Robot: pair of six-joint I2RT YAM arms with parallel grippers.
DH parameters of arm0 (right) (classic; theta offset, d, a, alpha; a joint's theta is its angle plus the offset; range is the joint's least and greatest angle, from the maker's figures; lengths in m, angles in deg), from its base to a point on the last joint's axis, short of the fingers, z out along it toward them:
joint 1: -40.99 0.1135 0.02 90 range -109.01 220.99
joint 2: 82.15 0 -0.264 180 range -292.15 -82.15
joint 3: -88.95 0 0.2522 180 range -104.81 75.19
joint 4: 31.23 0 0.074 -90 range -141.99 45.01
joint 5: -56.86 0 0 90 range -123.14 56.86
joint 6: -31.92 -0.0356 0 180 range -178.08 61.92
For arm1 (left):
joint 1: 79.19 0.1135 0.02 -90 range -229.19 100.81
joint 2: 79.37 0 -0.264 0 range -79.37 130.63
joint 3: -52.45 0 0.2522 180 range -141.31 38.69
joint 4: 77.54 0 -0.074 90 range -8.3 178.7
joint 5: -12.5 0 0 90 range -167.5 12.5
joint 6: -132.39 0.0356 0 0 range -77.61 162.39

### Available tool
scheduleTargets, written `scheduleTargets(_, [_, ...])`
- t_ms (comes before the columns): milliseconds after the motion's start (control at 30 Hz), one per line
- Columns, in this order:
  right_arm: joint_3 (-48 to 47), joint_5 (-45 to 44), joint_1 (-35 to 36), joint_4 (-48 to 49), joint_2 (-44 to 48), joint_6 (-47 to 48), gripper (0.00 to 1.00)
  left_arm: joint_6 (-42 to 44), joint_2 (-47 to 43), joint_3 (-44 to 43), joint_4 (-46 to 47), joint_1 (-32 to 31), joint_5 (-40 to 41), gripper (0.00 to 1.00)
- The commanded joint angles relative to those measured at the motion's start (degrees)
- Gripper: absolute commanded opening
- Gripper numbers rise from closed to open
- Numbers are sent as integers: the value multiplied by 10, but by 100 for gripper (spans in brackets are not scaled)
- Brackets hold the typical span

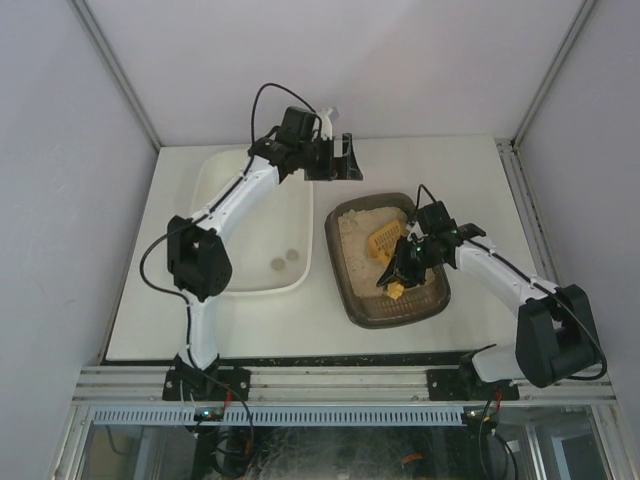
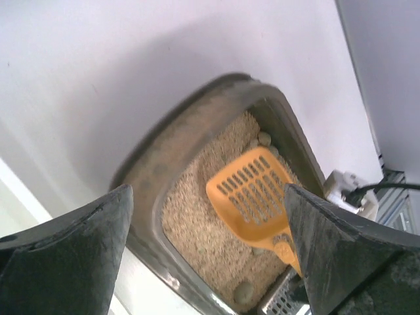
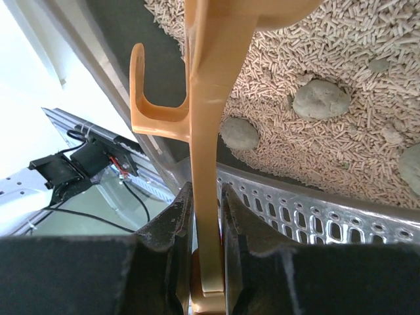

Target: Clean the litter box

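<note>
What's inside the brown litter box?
The litter box holds beige litter pellets, grey lumps and an orange scoop, held by the right gripper. Whatever lies under the scoop is hidden.

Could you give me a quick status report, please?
Left gripper open, empty, at far corner of white tub. Right gripper shut on orange scoop, over litter box. Grey clumps in litter; nothing blocking.

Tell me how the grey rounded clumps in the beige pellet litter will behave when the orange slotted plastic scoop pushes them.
The grey rounded clumps look flattish, so they would probably slide rather than roll. They rest on loose beige pellet litter, which likely shifts underneath. Their matte, lumpy surface hints they might crumble.
</note>
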Motion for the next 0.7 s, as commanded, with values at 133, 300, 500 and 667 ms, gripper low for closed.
scheduleTargets(133, [-34, 21, 21, 20, -39, -73, 0, 82, 148, -141, -31, 25, -179, 100])
scheduleTargets(300, [-40, 53, 34, 63, -77, -101, 0, 58, 143, -55, 40, 25, -218, 100])
scheduleTargets(500, [-45, 87, 35, 132, -128, -121, 0, 29, 123, 10, 86, 25, -226, 100])
scheduleTargets(667, [-45, 139, 29, 201, -166, -132, 0, 13, 108, 46, 118, 25, -238, 100])
